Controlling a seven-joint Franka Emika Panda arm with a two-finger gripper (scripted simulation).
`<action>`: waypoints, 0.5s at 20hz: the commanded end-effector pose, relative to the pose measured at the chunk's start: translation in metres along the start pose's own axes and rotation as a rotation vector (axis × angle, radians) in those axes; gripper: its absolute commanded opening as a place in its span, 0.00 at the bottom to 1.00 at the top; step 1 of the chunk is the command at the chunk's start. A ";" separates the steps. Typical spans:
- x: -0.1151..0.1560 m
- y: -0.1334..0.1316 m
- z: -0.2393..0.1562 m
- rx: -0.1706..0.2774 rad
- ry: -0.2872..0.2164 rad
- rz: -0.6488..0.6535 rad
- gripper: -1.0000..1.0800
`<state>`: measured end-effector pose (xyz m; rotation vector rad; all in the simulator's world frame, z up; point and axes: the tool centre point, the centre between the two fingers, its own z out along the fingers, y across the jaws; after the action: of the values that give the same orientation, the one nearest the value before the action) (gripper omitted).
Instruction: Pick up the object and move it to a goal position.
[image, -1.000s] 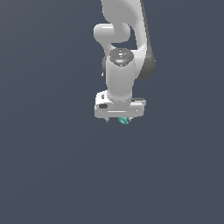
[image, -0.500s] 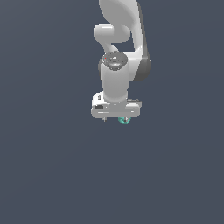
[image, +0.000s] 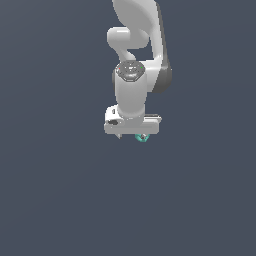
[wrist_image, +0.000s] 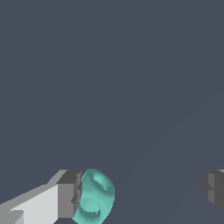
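Observation:
The object (image: 142, 136) is a tiny teal-green knobby lump, showing just under the white hand toward the exterior view's right. In the wrist view the object (wrist_image: 94, 197) lies against the inner face of one grey finger (wrist_image: 70, 192). The other finger (wrist_image: 212, 188) stands far off, with a wide gap between it and the lump. My gripper (image: 132, 134) is open around the object, which touches only one pad. In the wrist view the gripper (wrist_image: 140, 192) has nothing at its middle.
A plain dark grey-blue surface fills both views. The white arm (image: 132, 60) rises above the hand and out of the top of the exterior view.
The hand has shifted a little to the left in the exterior view. The teal object has stayed in almost the same place under it.

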<state>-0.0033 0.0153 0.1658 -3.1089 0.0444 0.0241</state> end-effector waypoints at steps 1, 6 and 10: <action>-0.002 -0.002 0.003 -0.001 0.000 0.017 0.96; -0.011 -0.009 0.011 -0.004 0.001 0.073 0.96; -0.020 -0.016 0.020 -0.007 0.003 0.136 0.96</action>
<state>-0.0194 0.0296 0.1503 -3.1086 0.2186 0.0237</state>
